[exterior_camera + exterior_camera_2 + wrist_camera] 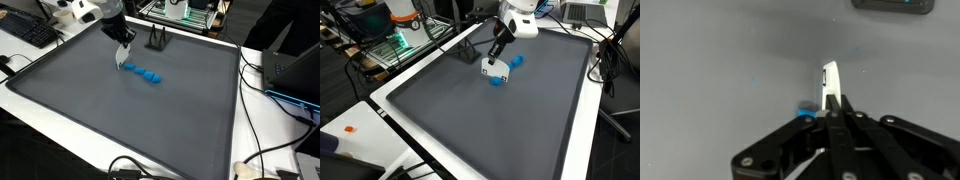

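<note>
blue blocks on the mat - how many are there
4 blue blocks in a row: one by the tool, one mid-row, two at the far end; they blur together, and the tool may hide more.

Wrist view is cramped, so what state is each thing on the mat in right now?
gripper: shut, tip low at one end of the blue row; contact unclear.
blue blocks: lying in a row on the mat, none lifted.
black stand: upright near the mat's edge, apart from the blocks.
gray mat: lying flat.
</note>
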You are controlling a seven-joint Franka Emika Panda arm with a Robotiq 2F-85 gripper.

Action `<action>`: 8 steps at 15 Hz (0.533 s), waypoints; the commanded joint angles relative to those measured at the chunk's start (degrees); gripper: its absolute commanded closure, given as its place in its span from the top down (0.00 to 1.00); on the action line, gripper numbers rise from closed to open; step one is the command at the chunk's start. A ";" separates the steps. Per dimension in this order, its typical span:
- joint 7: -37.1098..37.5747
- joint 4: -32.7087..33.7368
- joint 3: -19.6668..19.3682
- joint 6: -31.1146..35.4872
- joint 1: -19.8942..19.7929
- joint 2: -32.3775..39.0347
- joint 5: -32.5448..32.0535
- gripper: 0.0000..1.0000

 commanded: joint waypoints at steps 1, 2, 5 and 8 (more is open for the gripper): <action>-0.65 -2.55 -0.06 -0.97 -1.43 -3.85 3.70 0.01; -0.11 -2.90 -0.07 -1.04 -1.83 -4.69 5.25 0.01; 3.28 -4.39 -0.64 -0.85 -2.45 -7.24 9.74 0.01; 10.35 -6.98 -1.64 -0.72 -2.37 -9.93 13.09 0.01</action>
